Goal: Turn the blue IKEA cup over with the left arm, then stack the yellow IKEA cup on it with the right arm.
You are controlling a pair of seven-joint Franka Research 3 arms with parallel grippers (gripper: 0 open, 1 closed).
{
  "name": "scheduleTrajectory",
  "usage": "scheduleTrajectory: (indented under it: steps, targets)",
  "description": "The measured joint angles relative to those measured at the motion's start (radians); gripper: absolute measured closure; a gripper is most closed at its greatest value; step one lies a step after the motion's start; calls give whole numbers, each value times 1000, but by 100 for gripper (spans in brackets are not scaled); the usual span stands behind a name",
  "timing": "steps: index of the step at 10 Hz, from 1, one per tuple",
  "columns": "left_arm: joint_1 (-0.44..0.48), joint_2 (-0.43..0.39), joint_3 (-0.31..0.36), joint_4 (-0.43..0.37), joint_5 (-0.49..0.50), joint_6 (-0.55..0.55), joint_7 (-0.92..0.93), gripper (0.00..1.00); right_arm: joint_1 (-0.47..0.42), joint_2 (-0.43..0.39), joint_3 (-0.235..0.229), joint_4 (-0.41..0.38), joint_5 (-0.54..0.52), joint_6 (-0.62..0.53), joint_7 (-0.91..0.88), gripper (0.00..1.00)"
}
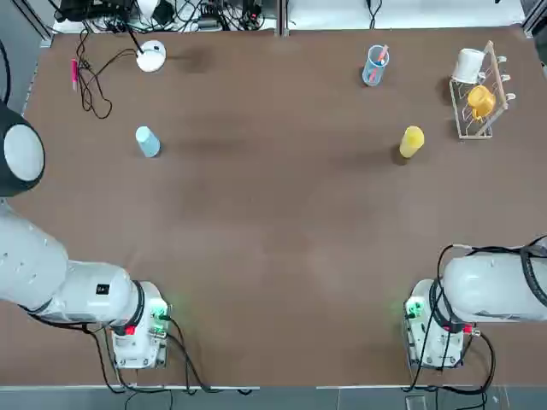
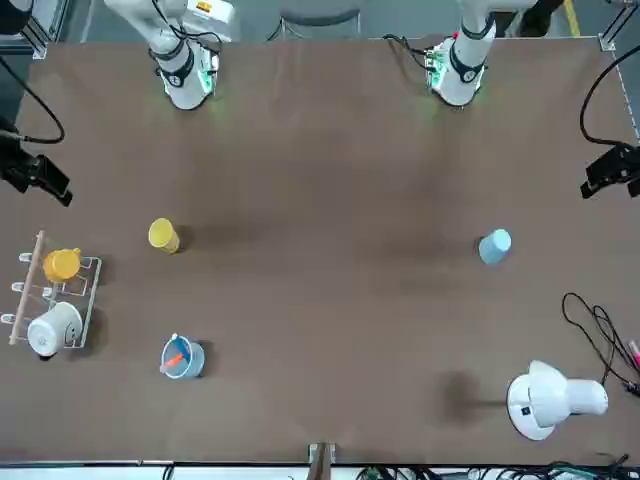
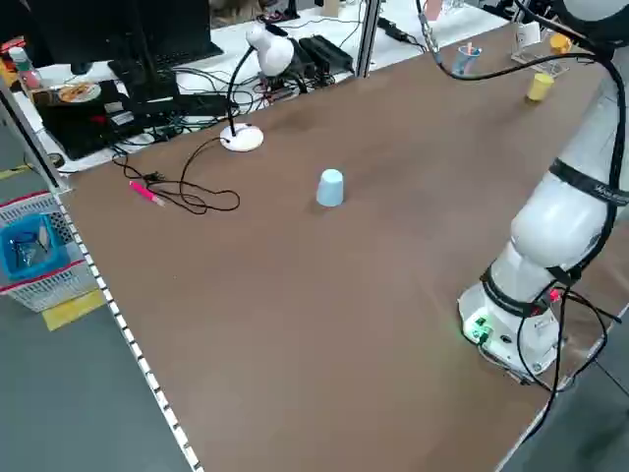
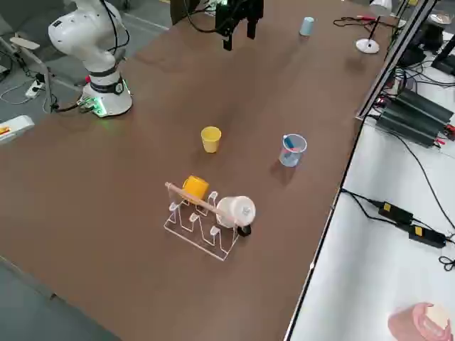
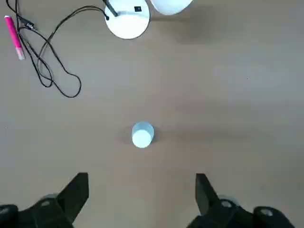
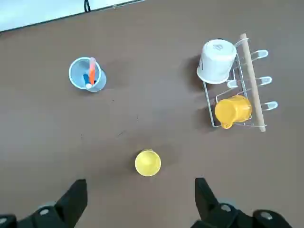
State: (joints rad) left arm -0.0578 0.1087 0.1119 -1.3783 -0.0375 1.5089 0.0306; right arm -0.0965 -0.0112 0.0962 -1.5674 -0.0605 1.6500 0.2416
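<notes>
The blue IKEA cup (image 1: 147, 142) stands on the left half of the table, narrow end up in the left side view (image 3: 330, 187). The yellow IKEA cup (image 1: 411, 142) stands on the right half, level with it. My left gripper (image 5: 141, 176) hangs open high above the table, on the robot's side of the blue IKEA cup (image 5: 142, 135), with nothing between its fingers. My right gripper (image 6: 140, 181) is open too, equally high, and empty, with the yellow IKEA cup (image 6: 147, 163) just beyond it. The front view shows both grippers raised at the table's sides, left (image 2: 612, 170) and right (image 2: 35, 172).
A clear blue cup with an orange and a blue marker (image 1: 374, 66) stands behind the yellow cup. A wire rack (image 1: 490, 90) at the far right holds a white mug and an orange mug. A white desk lamp (image 1: 150, 56), its cable and a pink pen (image 1: 74, 73) lie at the far left.
</notes>
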Motion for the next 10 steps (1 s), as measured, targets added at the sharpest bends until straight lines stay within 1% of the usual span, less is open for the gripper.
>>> scheduleTrajectory:
  steps: [3, 5, 6, 8, 10]
  targets:
    - [-11, 1, -3, -3, 0, 0, -3, 1, 0, 0, 0, 0, 0, 0, 0, 0]
    - [-20, 18, -9, -8, 0, 0, -4, 1, 0, 0, 0, 0, 0, 0, 0, 0]
    - [-19, 31, -10, -8, 0, 2, 33, 1, 0, 0, 0, 0, 0, 0, 0, 0]
    - [-9, 49, -8, -8, 0, 3, 203, 1, 0, 0, 0, 0, 0, 0, 0, 0]
    - [37, 52, -3, -8, -7, 3, 385, 1, 0, 0, 0, 0, 0, 0, 0, 0]
